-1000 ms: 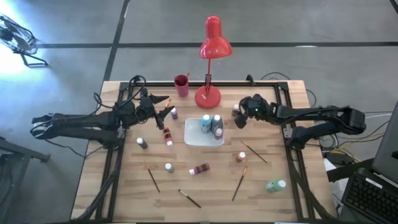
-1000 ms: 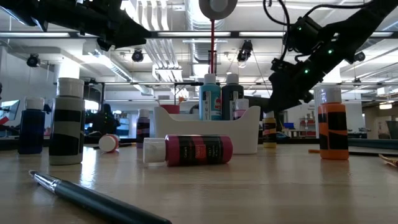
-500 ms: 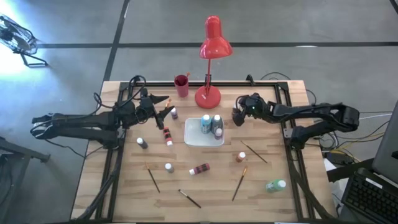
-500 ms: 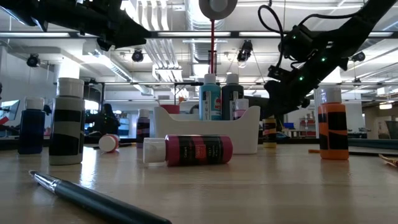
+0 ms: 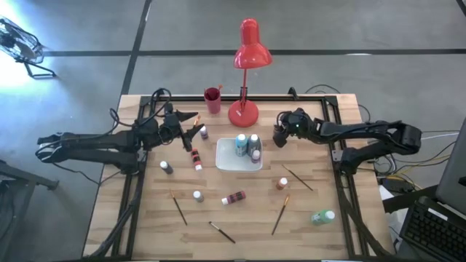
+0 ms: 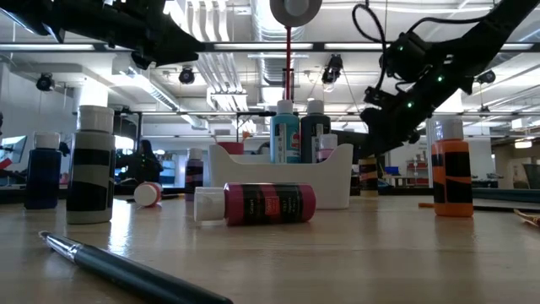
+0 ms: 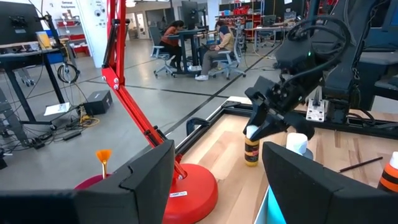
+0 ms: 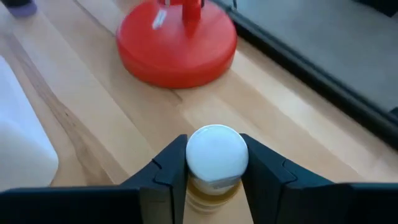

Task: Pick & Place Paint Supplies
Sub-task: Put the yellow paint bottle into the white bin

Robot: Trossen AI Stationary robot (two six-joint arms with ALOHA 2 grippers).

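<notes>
Right claw (image 8: 214, 171) clamped around a white-capped yellow paint bottle (image 8: 216, 163), bottle stood upright on the wooden surface (image 5: 306, 218) just beside the red lamp base (image 8: 176, 42), left claw (image 5: 191, 124) held open near the red cup (image 5: 212, 100).

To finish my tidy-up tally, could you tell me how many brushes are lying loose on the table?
5, all but one in the table's front half: left brush, middle brush, right brush, far-right brush, and one further back by the left claw. Others may be hidden under the arms.
</notes>
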